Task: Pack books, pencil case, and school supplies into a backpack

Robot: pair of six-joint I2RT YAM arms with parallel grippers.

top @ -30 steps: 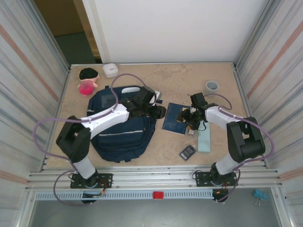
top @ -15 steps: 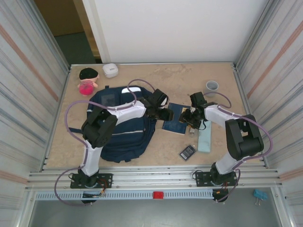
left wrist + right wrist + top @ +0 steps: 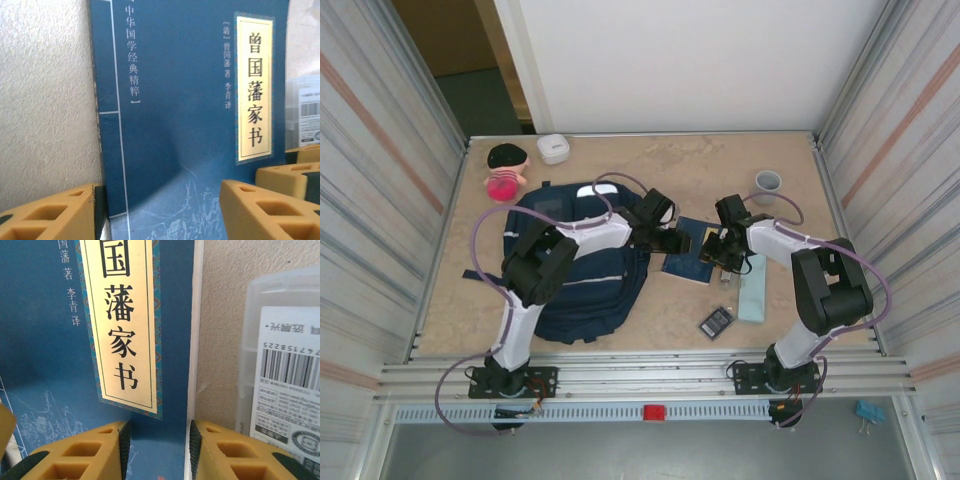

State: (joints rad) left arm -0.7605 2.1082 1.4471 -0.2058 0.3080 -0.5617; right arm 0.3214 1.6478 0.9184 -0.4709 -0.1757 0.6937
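From above, the backpack (image 3: 570, 285) is seen lying flat on the left half of the surface (image 3: 660, 170), with the book (image 3: 685, 265) just beside its right edge. Both arms are bent over the book, the left end effector (image 3: 677, 240) at its left edge and the right end effector (image 3: 713, 252) at its right edge. The pencil case (image 3: 752, 292) lies just right of the book, and the dark grey gridded rectangle (image 3: 716, 321) lies nearer the arm bases. A grey cup (image 3: 768, 181), a small white box (image 3: 553, 148) and a pink toy (image 3: 503, 180) are set along the far side.

Finer detail is given by the wrist views. In the left wrist view the yellow fingers (image 3: 50, 217) are held wide apart. Nothing is gripped, and the flat cover with its yellow label (image 3: 254, 90) is spread below them. In the right wrist view the fingers (image 3: 80, 452) stand close together with a narrow gap, and the book's right edge lies in it. Whether that edge is clamped cannot be told. The silvery-white bar (image 3: 280, 390), carrying a barcode, lies just beside the book.
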